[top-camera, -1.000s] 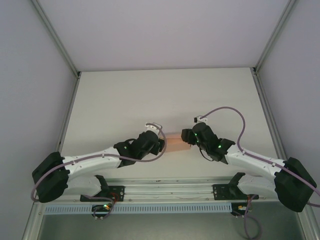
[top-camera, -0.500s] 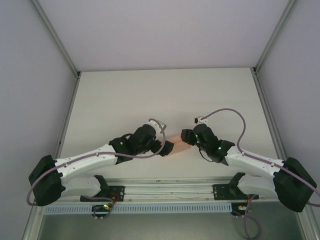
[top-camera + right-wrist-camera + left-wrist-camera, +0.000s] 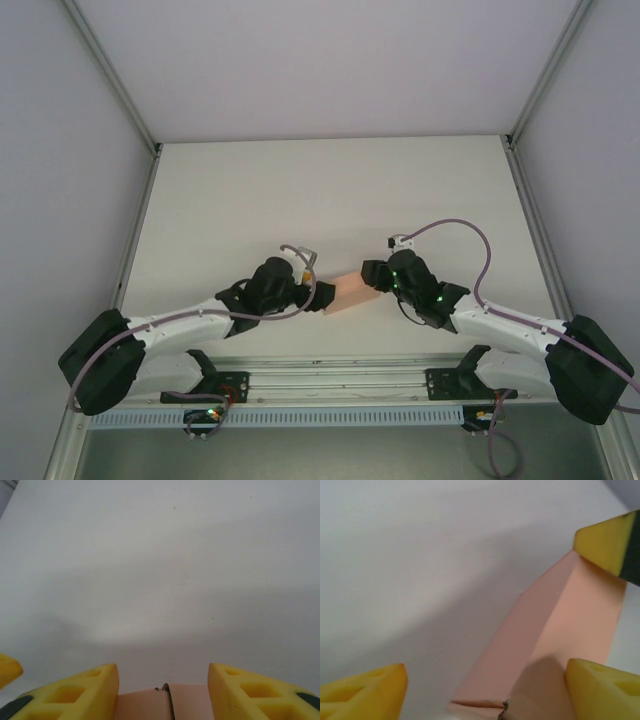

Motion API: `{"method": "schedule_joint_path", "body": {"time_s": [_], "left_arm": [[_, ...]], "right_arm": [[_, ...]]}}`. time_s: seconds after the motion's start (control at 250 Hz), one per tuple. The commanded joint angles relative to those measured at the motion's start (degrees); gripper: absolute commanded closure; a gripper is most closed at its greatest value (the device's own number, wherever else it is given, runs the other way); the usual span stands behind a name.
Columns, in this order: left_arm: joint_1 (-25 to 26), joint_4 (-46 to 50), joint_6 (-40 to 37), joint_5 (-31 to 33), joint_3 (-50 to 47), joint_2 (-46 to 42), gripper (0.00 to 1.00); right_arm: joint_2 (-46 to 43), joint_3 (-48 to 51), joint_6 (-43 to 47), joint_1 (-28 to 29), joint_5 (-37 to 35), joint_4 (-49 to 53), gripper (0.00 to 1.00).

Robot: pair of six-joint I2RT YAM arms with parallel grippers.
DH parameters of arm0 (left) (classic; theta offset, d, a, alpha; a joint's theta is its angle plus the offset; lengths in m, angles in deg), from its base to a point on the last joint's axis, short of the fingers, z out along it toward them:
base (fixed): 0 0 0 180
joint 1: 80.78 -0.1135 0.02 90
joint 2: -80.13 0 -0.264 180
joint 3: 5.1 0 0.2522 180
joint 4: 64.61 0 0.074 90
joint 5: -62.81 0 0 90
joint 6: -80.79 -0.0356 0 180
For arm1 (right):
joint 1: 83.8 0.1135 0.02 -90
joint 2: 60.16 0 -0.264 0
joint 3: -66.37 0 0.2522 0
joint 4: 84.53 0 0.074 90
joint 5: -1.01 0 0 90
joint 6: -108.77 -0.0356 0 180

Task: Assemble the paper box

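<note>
Matt paper box [image 3: 352,291] above smooth matt table [image 3: 300,190].

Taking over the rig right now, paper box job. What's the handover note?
Left tool: open, jaws wide. The salmon-pink thin-card paper box lies by one finger, not clamped.
Right tool: shut on the box's far end.
Box: between the two tools, above the near-middle of the white table, tilted.
Done: the card looks folded into a box body.
Left: I cannot tell whether the end flaps are tucked. Check them, then close.
</note>
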Motion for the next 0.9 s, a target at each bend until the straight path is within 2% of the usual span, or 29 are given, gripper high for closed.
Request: {"method": "schedule_joint_path", "body": {"time_s": [0.0, 0.132, 0.196, 0.288, 0.403, 0.475, 0.647, 0.723, 0.855, 0.894], "left_arm": [[0.21, -2.93, -0.48, 0.09, -6.72, 4.94, 0.26], [0.21, -9.15, -1.09, -2.15, -8.4, 9.54, 0.41], [0.31, -12.93, -1.46, -2.99, -9.38, 12.14, 0.45], [0.23, -19.77, -1.19, -3.48, -11.36, 15.87, 0.57], [0.23, -26.39, -1.19, -3.18, -12.58, 20.49, 0.64], [0.27, -27.11, -1.72, -3.58, -11.97, 22.46, 0.73], [0.22, -25.6, -2.54, -4.0, -10.81, 23.0, 0.85], [0.22, -25.33, -2.55, -3.63, -11.23, 22.09, 0.84], [0.13, -21.72, -1.72, -2.92, -10.56, 18.66, 0.64], [-0.06, -19.71, -1.36, -2.91, -9.8, 16.92, 0.61]], "right_arm": [[2.27, 4.76, 3.06, -1.55, 4.97, 4.02, 0.55], [2.87, 8.91, 6.69, -3.68, 9.96, -4.57, 0.63], [2.96, 10.39, 9.31, -4.26, 11.09, -7.97, 0.67], [3.01, 11.27, 11.51, -4.84, 11.91, -9.44, 0.75], [3.13, 12.48, 13.15, -5.15, 13.08, -11.92, 0.81], [3.83, 12.88, 13.09, -5.5, 13.2, -12.99, 0.85], [6.55, 12.97, 12.68, -5.51, 13.93, -15.67, 0.89], [7.53, 12.89, 12.6, -5.51, 14.06, -16.55, 0.91], [7.79, 11.94, 12.17, -5.52, 14.21, -15.45, 0.91], [7.32, 11.68, 12.15, -5.51, 14.17, -14.79, 0.91]]}}
